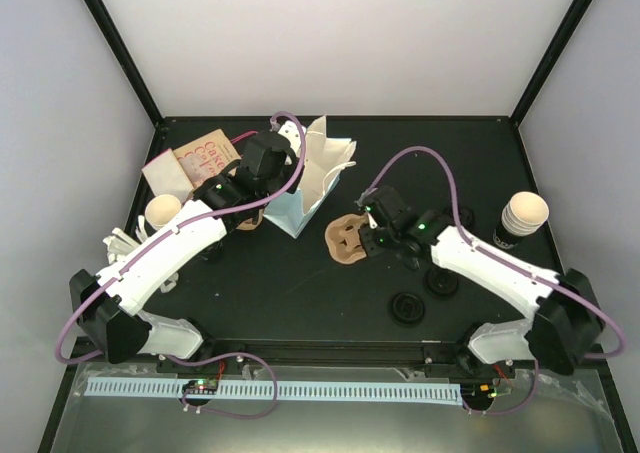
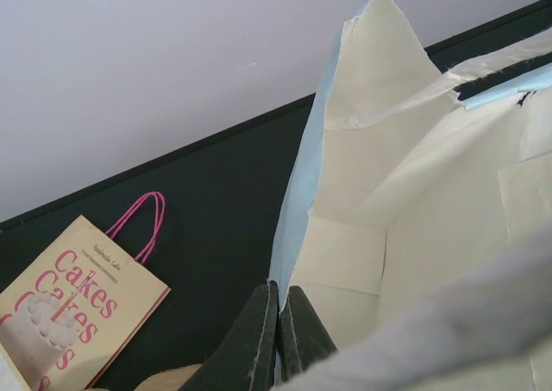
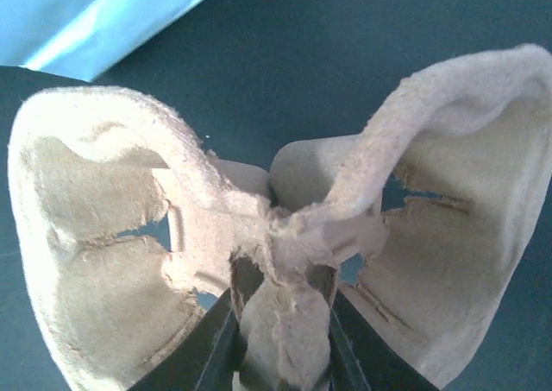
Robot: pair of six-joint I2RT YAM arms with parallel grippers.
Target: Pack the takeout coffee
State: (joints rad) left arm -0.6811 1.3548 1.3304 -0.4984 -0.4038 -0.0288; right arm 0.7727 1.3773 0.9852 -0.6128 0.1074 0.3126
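A light blue paper bag (image 1: 300, 198) with a cream inside stands open at the back centre. My left gripper (image 1: 283, 180) is shut on its left rim; in the left wrist view the bag wall (image 2: 302, 192) is pinched between the closed fingers of that gripper (image 2: 280, 300). A brown pulp cup carrier (image 1: 347, 239) lies right of the bag. My right gripper (image 1: 369, 235) is shut on the carrier's centre post; in the right wrist view it (image 3: 280, 331) grips the carrier (image 3: 95, 236). A stack of paper cups (image 1: 523, 216) stands at the far right, and one cup (image 1: 163, 211) at the left.
A tan "Cakes" bag (image 1: 195, 161) with pink handles lies flat at the back left, also in the left wrist view (image 2: 78, 313). Black lids (image 1: 408, 307) lie near the right arm. White items (image 1: 120, 243) lie beside the left arm. Black frame posts and pale walls enclose the table.
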